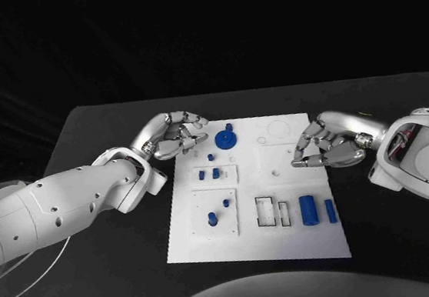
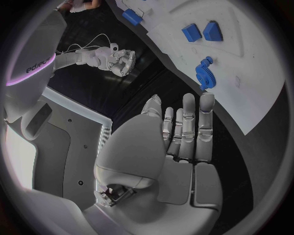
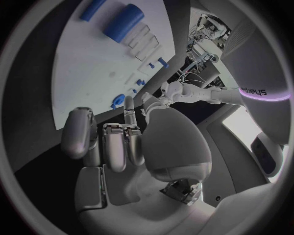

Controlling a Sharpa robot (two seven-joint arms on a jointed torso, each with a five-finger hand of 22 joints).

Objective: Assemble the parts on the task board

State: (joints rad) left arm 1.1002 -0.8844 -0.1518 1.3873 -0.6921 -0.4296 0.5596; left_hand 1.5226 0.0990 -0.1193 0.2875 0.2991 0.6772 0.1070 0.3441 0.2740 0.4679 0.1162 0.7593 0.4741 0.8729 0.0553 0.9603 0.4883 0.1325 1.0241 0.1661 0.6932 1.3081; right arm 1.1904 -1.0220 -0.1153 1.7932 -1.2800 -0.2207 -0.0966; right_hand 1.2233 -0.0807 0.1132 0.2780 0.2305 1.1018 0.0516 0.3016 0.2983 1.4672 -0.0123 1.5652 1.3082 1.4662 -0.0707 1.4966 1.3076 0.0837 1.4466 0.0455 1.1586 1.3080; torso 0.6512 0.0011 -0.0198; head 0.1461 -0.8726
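Observation:
The white task board lies mid-table. A blue gear stands near its far left corner, and the gear sits just beyond my left fingertips. My left hand hovers at that corner with loosely bent fingers and an empty palm. My right hand hangs over the board's right edge, also empty. A blue cylinder and a thin blue bar lie near the front right. Two small blue blocks sit left of centre. The cylinder also shows beyond my right hand.
A raised white plate on the board's front left carries small blue pegs. Two rectangular slots lie beside the cylinder. The black table extends on both sides of the board. My right hand shows across the table.

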